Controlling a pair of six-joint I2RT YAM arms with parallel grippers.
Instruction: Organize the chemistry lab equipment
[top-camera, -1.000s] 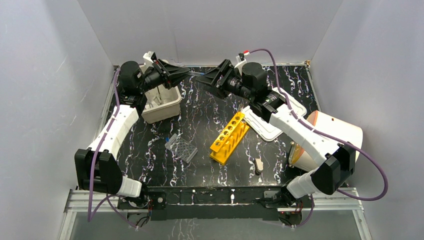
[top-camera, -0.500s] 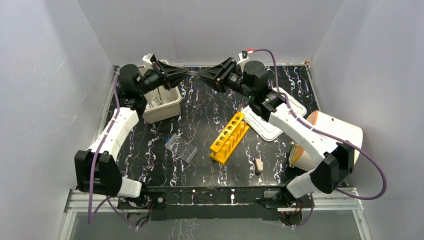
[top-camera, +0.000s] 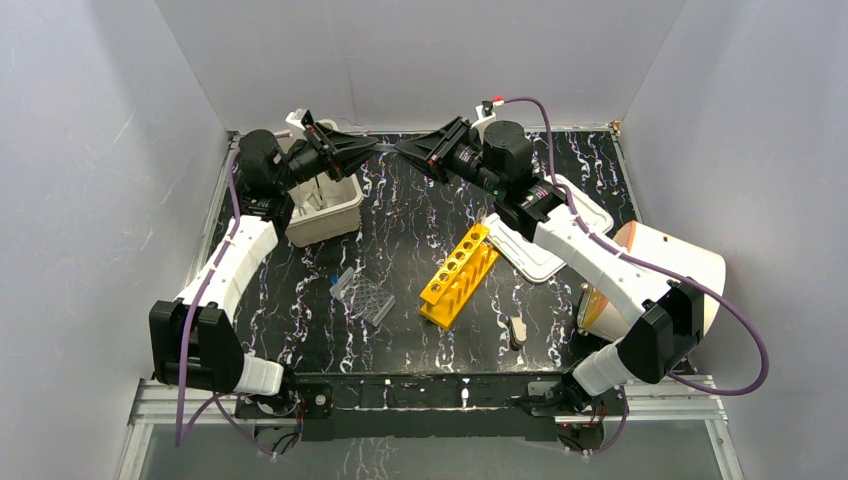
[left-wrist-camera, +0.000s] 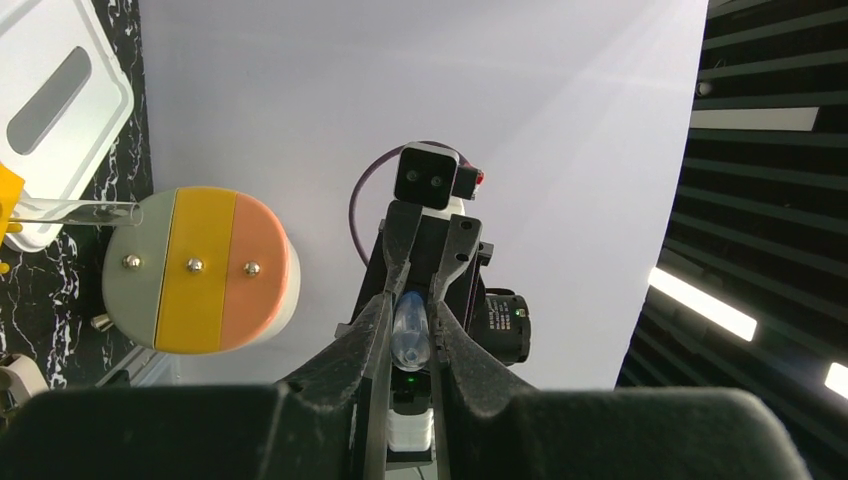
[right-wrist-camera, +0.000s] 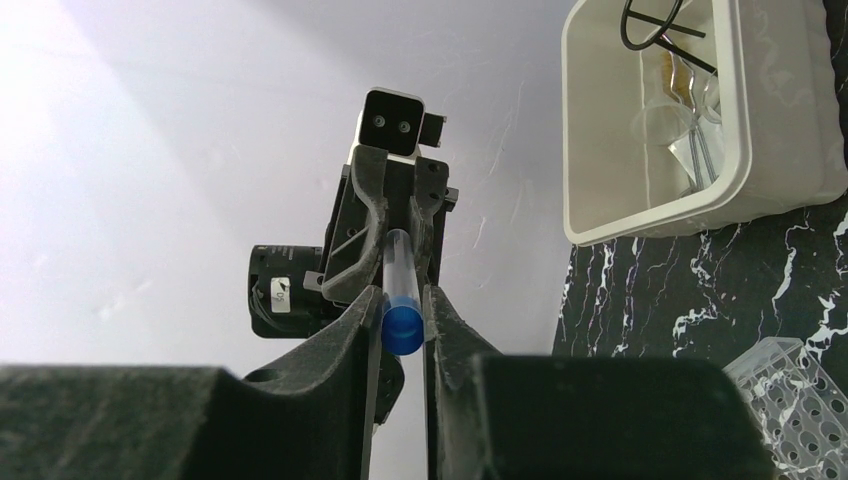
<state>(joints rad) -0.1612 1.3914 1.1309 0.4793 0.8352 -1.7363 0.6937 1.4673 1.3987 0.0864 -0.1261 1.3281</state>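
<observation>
**Tube gripped at both ends, mid-air, far side of table**

A clear tube (right-wrist-camera: 399, 265) w/ blue cap is held above the far part of the table (top-camera: 420, 215), between the two grippers, which meet tip to tip. The L gripper (top-camera: 370, 146) is nearly closed and clamped on the tube's rounded clear end. The R gripper (top-camera: 402, 150) is drawn in on the capped end, w/ fingers set against the blue cap on both sides.

A beige bin (top-camera: 325, 228) is seen under the L gripper. A black wire loop (right-wrist-camera: 655, 25), clear glassware (right-wrist-camera: 660, 125) & thin metal tools (right-wrist-camera: 700, 150) are lying in it. The yellow rack (top-camera: 458, 277) is laid slanted at mid-table, its far end by the white lid (top-camera: 535, 262). The clear ridged tray (top-camera: 365, 297) is set left of the rack, apart from it.
</observation>
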